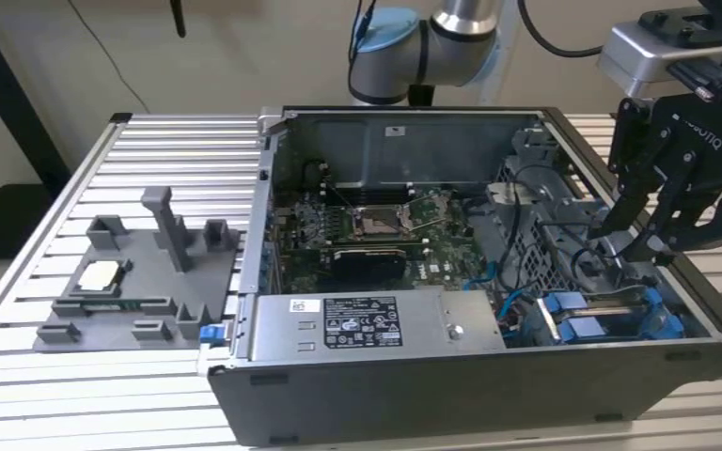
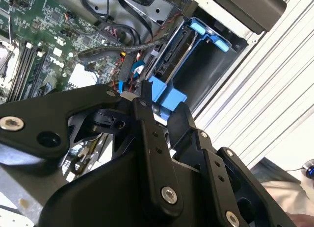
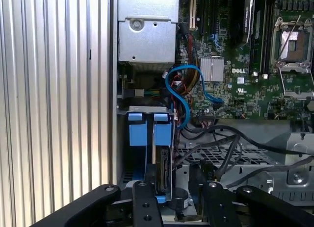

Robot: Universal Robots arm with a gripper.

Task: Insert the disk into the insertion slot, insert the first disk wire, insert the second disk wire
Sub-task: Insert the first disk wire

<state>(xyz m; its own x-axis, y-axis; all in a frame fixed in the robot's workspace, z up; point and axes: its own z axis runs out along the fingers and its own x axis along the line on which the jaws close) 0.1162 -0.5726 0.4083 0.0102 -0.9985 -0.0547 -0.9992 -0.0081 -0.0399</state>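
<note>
Hovering above the open dark-grey metal computer case (image 1: 462,399), the black gripper (image 1: 632,241) holds its fingers apart clear of the silver-grey, blue-framed disk (image 3: 163,163) seated in the blue-railed insertion slot (image 3: 138,134), where an off-centre close could snag the loose black cables (image 3: 223,148).

The arm (image 1: 449,42) comes in at the top of the exterior view and reaches toward the exterior view's right, where its black gripper (image 1: 624,240) hangs pointing down and slightly toward the exterior view's left, its two fingers (image 3: 146,210) spread apart.
</note>
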